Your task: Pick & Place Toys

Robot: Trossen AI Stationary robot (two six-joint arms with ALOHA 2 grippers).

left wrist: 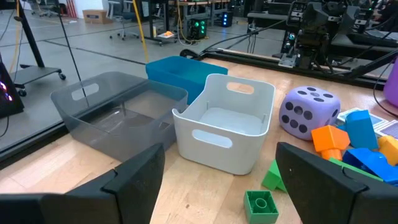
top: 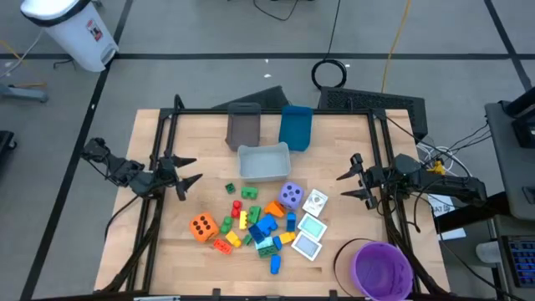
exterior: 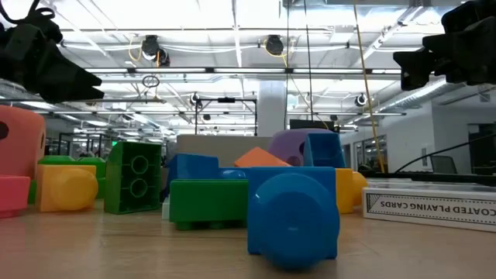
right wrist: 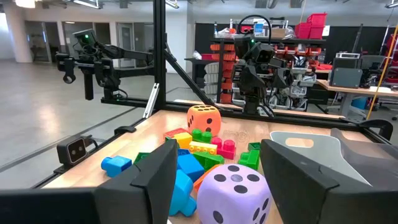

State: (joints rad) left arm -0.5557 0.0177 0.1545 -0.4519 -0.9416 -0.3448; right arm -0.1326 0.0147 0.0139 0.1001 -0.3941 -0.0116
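Observation:
A heap of small red, yellow, green and blue bricks (top: pixel 255 227) lies on the table's middle, with an orange die (top: pixel 201 227) at its left, a purple die (top: pixel 290 196) at its far right and white-teal tiles (top: pixel 310 235) on its right. My left gripper (top: pixel 191 171) is open and empty, left of the heap, above the table. My right gripper (top: pixel 344 186) is open and empty, right of the purple die. In the left wrist view the purple die (left wrist: pixel 308 111) and a small green brick (left wrist: pixel 260 206) show ahead of the fingers.
A grey bin (top: pixel 243 125), a blue bin (top: pixel 295 127) and a pale white bin (top: pixel 264 161) stand at the table's far middle. A round purple bowl (top: pixel 382 269) sits at the near right corner. A playing-card box (exterior: pixel 430 204) shows in the low view.

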